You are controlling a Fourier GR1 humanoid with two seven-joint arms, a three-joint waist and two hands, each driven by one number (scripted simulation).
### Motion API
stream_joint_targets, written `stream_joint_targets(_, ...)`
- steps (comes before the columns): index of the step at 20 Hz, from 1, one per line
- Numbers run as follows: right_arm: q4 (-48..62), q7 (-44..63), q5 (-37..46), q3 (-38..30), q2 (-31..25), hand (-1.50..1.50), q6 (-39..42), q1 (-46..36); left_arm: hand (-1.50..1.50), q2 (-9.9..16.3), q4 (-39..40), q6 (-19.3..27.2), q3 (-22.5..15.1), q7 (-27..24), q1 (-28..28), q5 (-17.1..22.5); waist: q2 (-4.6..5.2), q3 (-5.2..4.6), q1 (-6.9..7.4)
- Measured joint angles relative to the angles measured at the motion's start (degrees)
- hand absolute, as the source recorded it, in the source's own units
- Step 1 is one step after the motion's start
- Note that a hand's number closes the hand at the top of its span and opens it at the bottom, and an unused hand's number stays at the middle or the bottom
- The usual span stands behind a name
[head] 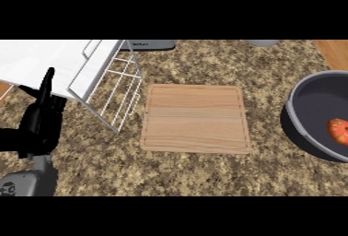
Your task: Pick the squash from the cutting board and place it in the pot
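Note:
A bare wooden cutting board lies in the middle of the speckled counter. At the right edge stands a dark grey pot, partly cut off by the view. Inside it lies an orange squash, only its left part showing. My left hand rests at the far left with its fingers straight and pointing up, holding nothing, well away from board and pot. My right hand does not show.
A white wire dish rack stands at the upper left, between my left hand and the board. A grey object sits at the back edge. A strip of wood shows at the upper right.

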Motion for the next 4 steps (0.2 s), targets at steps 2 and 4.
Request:
stream_joint_targets(2,-0.25,-3.74,-4.05,-1.62,1.02,-1.50,1.11,2.50,0.00,0.07,-0.63,0.07,0.00,1.00,0.13,-0.11,0.06,-0.03,0.04)
stream_joint_targets(4,-1.96,-5.96,-7.20,-2.72,2.35,-1.50,2.62,5.56,0.00,-0.08,-0.62,-0.08,0.17,0.80,0.23,-0.02,0.06,-0.04,0.05)
